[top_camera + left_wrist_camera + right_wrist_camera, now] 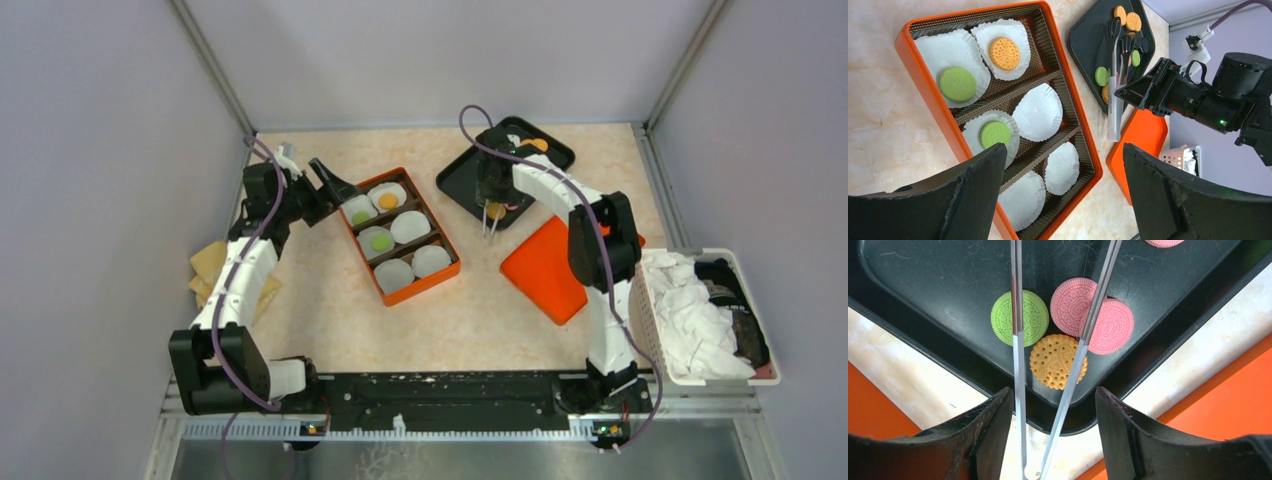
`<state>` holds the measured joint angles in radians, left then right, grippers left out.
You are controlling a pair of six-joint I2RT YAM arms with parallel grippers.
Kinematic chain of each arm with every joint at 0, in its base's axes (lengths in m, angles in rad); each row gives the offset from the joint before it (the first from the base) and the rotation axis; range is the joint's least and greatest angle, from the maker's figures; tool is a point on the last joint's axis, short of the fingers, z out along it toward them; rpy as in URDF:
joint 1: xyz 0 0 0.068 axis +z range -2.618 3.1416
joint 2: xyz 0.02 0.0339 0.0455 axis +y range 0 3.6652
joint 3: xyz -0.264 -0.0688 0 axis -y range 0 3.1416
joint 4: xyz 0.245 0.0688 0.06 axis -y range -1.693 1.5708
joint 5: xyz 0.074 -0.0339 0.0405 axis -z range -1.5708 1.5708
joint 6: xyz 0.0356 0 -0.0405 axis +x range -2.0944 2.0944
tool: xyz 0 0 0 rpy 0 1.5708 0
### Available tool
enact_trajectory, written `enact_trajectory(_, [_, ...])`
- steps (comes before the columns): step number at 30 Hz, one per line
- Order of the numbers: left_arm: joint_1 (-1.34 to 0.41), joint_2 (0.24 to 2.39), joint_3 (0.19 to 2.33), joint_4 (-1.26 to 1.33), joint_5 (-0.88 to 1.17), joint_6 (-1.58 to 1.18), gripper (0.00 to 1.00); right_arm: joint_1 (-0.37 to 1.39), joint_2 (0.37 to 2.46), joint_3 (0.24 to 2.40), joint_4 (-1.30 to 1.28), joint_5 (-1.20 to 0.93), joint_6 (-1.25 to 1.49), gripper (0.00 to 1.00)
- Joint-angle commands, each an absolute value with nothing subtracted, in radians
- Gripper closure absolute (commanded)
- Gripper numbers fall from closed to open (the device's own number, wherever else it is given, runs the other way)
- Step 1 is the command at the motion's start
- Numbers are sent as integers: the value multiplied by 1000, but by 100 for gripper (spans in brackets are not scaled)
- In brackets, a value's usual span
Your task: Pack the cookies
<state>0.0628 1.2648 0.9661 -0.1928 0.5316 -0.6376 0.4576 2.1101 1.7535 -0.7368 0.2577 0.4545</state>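
An orange box (429, 216) holds six white paper cups. Three cups hold cookies: an orange one (1004, 53) and two green ones (957, 84) (995, 134). The other three cups (1037, 111) have no cookie in them. A black tray (460, 175) behind it carries loose cookies: green (1019, 317), two pink (1075, 300) and orange (1058, 361). My right gripper (1052, 430) is part open around metal tongs (1017, 340), whose spread arms hang over those cookies without touching them. My left gripper (1063, 200) is open and empty, above the box's far left corner (335, 185).
An orange lid (545, 265) lies right of the box, against the tray's near corner. A white basket (655, 300) of cloths stands at the right edge. Yellow cloths (210, 265) lie at the left wall. More orange cookies (1127, 17) sit at the tray's far end.
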Motion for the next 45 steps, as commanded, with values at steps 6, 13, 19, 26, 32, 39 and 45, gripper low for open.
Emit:
enact_trajectory(6, [58, 1238, 928, -132, 560, -656, 8, 459, 2150, 1796, -744, 241, 456, 41])
enact_trajectory(13, [58, 1235, 912, -124, 571, -663, 8, 460, 2173, 1797, -752, 250, 458, 44])
enact_trajectory(19, [58, 1227, 909, -125, 574, -661, 8, 453, 2179, 1838, -768, 262, 456, 59])
enact_trajectory(26, [58, 1219, 910, -127, 572, -661, 8, 443, 2180, 1969, -827, 307, 424, 70])
enact_trajectory(32, [58, 1218, 913, -127, 572, -661, 9, 443, 2130, 1969, -821, 278, 404, 86])
enact_trajectory(39, [58, 1224, 929, -131, 571, -661, 9, 468, 1980, 1822, -759, 236, 377, 96])
enact_trajectory(45, [58, 1219, 936, -139, 565, -663, 9, 534, 1831, 1715, -720, 231, 335, 100])
